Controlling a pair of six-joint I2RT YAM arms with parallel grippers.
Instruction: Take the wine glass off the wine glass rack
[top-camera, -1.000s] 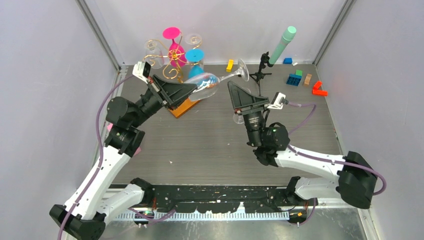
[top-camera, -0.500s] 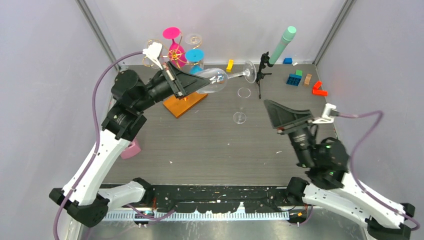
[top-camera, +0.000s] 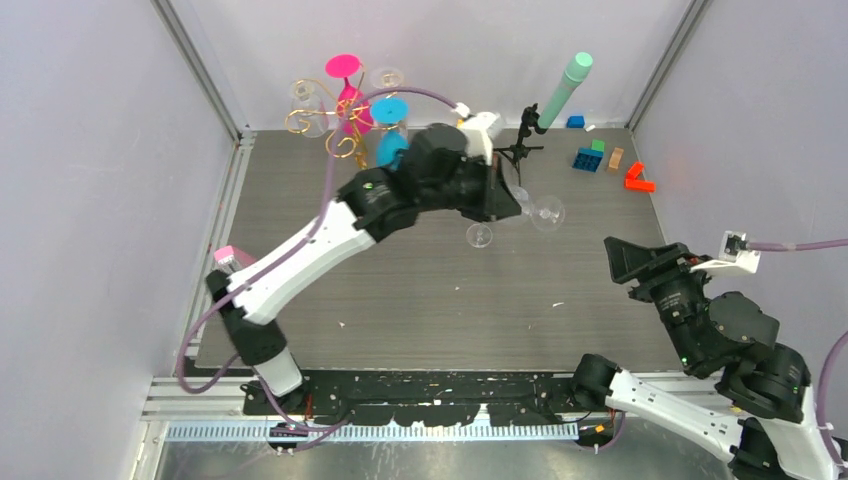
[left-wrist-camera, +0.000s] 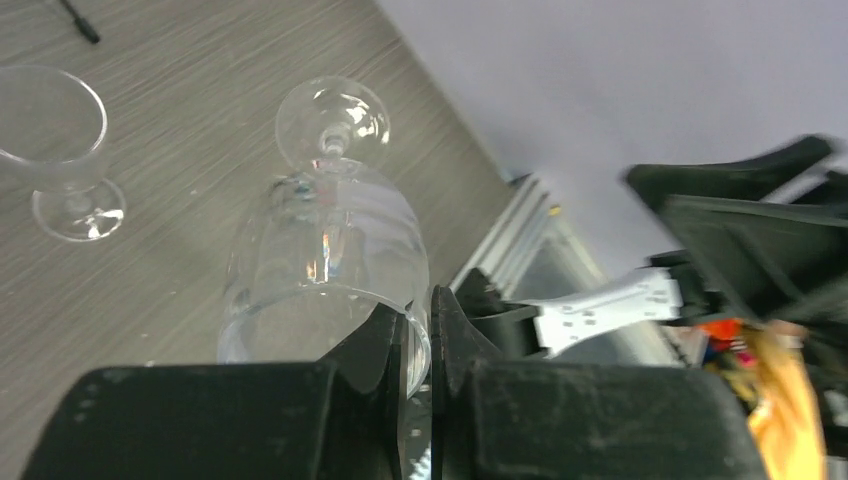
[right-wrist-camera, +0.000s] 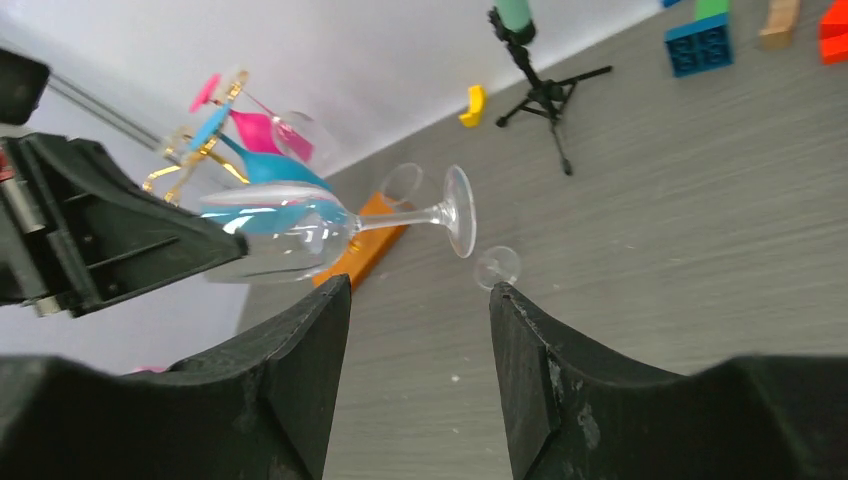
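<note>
My left gripper (top-camera: 507, 200) is shut on the rim of a clear wine glass (top-camera: 546, 213). It holds the glass on its side above the table, right of centre. In the left wrist view the fingertips (left-wrist-camera: 420, 312) pinch the bowl's rim (left-wrist-camera: 325, 245), and the foot points away. The right wrist view shows the glass (right-wrist-camera: 300, 225) in the air, apart from the rack. The gold wire rack (top-camera: 318, 122) stands at the back left with pink and blue glasses on it; its orange base (right-wrist-camera: 375, 245) shows in the right wrist view. My right gripper (top-camera: 628, 262) is open and empty at the near right.
A small clear glass (top-camera: 480, 236) stands on the table under the held glass. A black tripod (top-camera: 520, 150) with a teal cylinder (top-camera: 567, 85) is at the back. Coloured blocks (top-camera: 590, 158) lie at the back right. A pink object (top-camera: 228, 257) sits at the left edge.
My left arm has swung right, carrying the clear wine glass from beside the rack to right of centre. My right arm has pulled back to the near right corner.
</note>
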